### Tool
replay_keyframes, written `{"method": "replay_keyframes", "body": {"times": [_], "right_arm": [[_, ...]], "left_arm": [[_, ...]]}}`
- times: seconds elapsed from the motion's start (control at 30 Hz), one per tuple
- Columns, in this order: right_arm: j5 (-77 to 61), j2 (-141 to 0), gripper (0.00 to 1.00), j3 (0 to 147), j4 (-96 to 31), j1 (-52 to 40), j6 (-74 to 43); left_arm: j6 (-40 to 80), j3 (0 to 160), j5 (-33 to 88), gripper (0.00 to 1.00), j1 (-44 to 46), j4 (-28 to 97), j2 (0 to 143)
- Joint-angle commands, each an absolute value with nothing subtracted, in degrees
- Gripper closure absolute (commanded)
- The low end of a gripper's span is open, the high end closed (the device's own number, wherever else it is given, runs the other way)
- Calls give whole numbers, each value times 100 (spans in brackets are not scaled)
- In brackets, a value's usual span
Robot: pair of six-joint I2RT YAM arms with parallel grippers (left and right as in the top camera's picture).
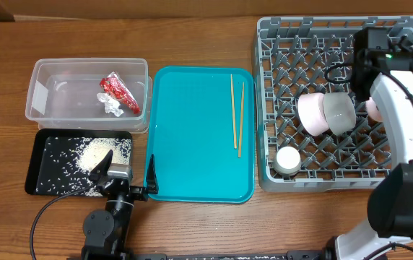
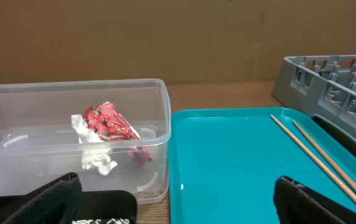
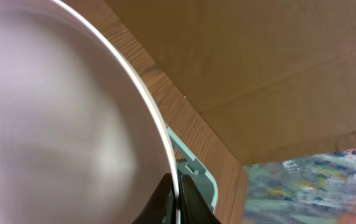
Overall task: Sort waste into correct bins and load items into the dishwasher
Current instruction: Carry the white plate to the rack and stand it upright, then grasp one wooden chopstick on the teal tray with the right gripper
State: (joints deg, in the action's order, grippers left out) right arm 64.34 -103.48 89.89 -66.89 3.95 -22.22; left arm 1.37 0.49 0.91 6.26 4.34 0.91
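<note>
The red snack wrapper [image 1: 120, 92] lies in the clear tub [image 1: 44, 108]; both also show in the left wrist view, the wrapper [image 2: 109, 124] inside the tub [image 2: 159, 112]. Rice grains [image 1: 98, 152] lie on the black tray [image 1: 37, 177]. Two chopsticks [image 1: 237, 115] [image 2: 315, 155] lie on the teal tray [image 1: 192, 159]. The grey dish rack [image 1: 271, 108] holds a pink bowl [image 1: 311, 112], a grey bowl [image 1: 340, 114] and a white cup [image 1: 288, 159]. My left gripper [image 1: 127, 173] [image 2: 181, 205] is open and empty at the teal tray's front left corner. My right gripper [image 3: 177, 199] is shut on the pale plate's [image 3: 60, 124] rim, over the rack.
The rack's near wall [image 2: 340, 81] rises to the right of the teal tray [image 2: 228, 162]. The black tray's corner [image 2: 103, 205] sits just under my left finger. A cardboard wall stands behind the table. The right arm [image 1: 401, 101] hides the rack's right side.
</note>
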Motion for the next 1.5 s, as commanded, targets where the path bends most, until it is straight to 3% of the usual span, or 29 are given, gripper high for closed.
{"method": "replay_keyframes", "body": {"times": [0.0,0.23,0.37,0.47,0.6,0.8,0.93,1.07,1.17,1.27,1.47], "right_arm": [[6438,-10342,96,9002,-6628,172,-2224],[6420,-10342,87,9002,-6499,-390,-2171],[6357,-10337,65,9011,-6460,-757,-2117],[6014,-10254,58,9037,-6482,-1013,-2117],[4591,-9939,58,9277,-6700,-1332,-2115],[1133,-9317,58,9463,-6775,-2104,-2112],[-438,-9417,60,9354,-6676,-2700,-2119],[-414,-9819,61,9105,-6342,-3430,-2154],[738,-10276,60,9000,-6193,-3767,-2845],[1658,-10783,60,9000,-5874,-3817,-3197],[1715,-11690,61,9000,-4952,-3583,-3127]], "left_arm": [[189,27,134,0,591,443,73],[189,27,132,0,591,443,73],[189,27,132,0,591,443,73],[189,27,132,0,591,443,73],[189,27,132,0,591,443,73],[189,27,134,0,591,443,73],[189,27,134,0,591,443,73],[189,27,132,0,591,443,73],[189,27,134,0,591,443,73],[189,27,132,0,591,443,73],[189,27,132,0,591,443,73]]}}
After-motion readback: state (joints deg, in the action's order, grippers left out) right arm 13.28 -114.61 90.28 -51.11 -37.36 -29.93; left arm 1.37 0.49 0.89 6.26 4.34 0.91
